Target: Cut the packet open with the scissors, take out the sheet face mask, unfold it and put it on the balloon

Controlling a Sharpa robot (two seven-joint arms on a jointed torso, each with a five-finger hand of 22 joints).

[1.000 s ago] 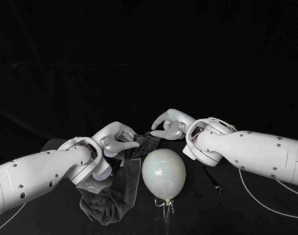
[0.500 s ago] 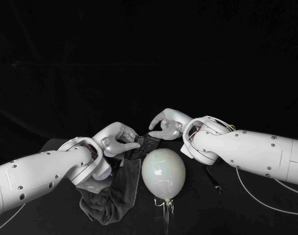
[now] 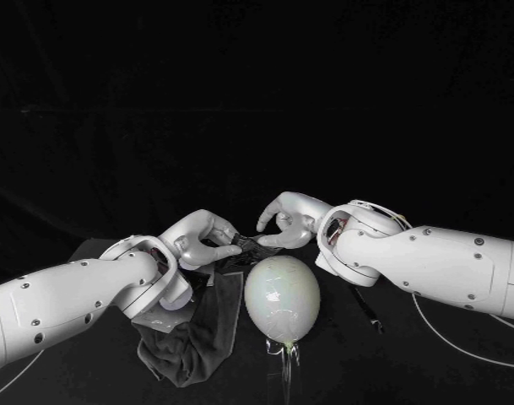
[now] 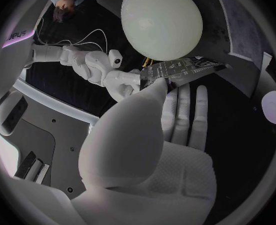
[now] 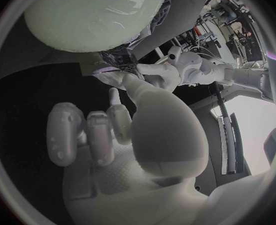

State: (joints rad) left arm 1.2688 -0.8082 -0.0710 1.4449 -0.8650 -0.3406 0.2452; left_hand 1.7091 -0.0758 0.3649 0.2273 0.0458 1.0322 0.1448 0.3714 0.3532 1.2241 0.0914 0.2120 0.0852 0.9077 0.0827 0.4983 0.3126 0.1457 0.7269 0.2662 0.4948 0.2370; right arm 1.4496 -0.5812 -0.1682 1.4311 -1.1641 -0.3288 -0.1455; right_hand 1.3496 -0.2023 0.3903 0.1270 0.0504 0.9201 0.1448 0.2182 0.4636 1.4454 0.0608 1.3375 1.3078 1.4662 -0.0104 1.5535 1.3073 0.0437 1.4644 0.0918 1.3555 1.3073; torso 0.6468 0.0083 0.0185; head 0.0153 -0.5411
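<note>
A pale oval balloon [image 3: 282,297] lies on the black table in front of me, knot toward me; it also bulges large in the wrist views [image 4: 163,22] [image 5: 94,15]. Just beyond it, both hands hold a small dark printed packet [image 3: 248,245] [image 4: 183,67] [image 5: 117,65]. My left hand [image 3: 201,240] pinches one end between thumb [image 4: 152,97] and fingers. My right hand [image 3: 286,222] pinches the other end with thumb [image 5: 126,85] and fingertip, its other fingers curled. The packet hangs just above the balloon's far end.
A dark grey cloth [image 3: 193,333] lies crumpled on the table under my left forearm, left of the balloon. A slim dark object [image 3: 367,310] lies right of the balloon beneath my right forearm. A white cable [image 3: 457,350] loops at the right.
The packet has turned more edge-on and dropped slightly between the hands. My right hand has shifted a little and curled its fingers closer to my left hand.
</note>
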